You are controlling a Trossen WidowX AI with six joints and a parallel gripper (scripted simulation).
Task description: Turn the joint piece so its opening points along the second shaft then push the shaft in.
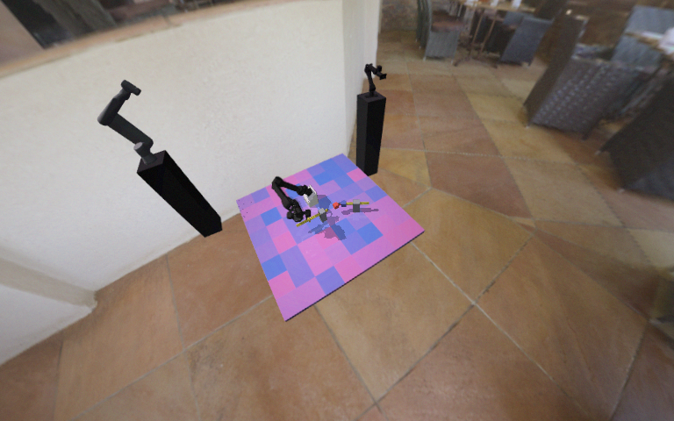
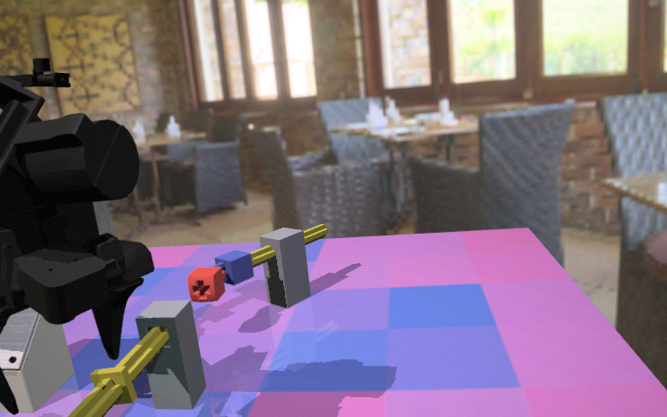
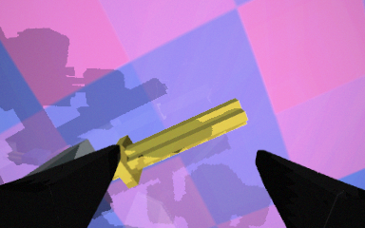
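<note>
The red joint piece (image 1: 335, 204) (image 2: 206, 291) hangs on a blue piece (image 1: 343, 203) (image 2: 234, 268) at the end of the fixed yellow shaft (image 2: 315, 234). Its cross-shaped opening faces roughly towards the second block (image 1: 322, 215) (image 2: 193, 354). The second yellow shaft (image 1: 307, 220) (image 2: 147, 347) (image 3: 190, 135) passes into that block. A gap separates it from the joint piece. Its collar (image 2: 117, 377) (image 3: 127, 163) is on the outer side of the block. My gripper (image 2: 64, 384) (image 3: 188, 154) is open and empty near the shaft's outer part; in the wrist view the left fingertip overlaps the collar. Contact cannot be told.
The fixed shaft's grey block (image 1: 356, 205) (image 2: 296, 270) stands at the far side. A pale box with a sloped top (image 1: 311, 196) (image 2: 46, 373) stands close beside the gripper. Two black pillars (image 1: 181, 196) (image 1: 369, 133) bearing arms stand off the patterned table top (image 1: 347, 258).
</note>
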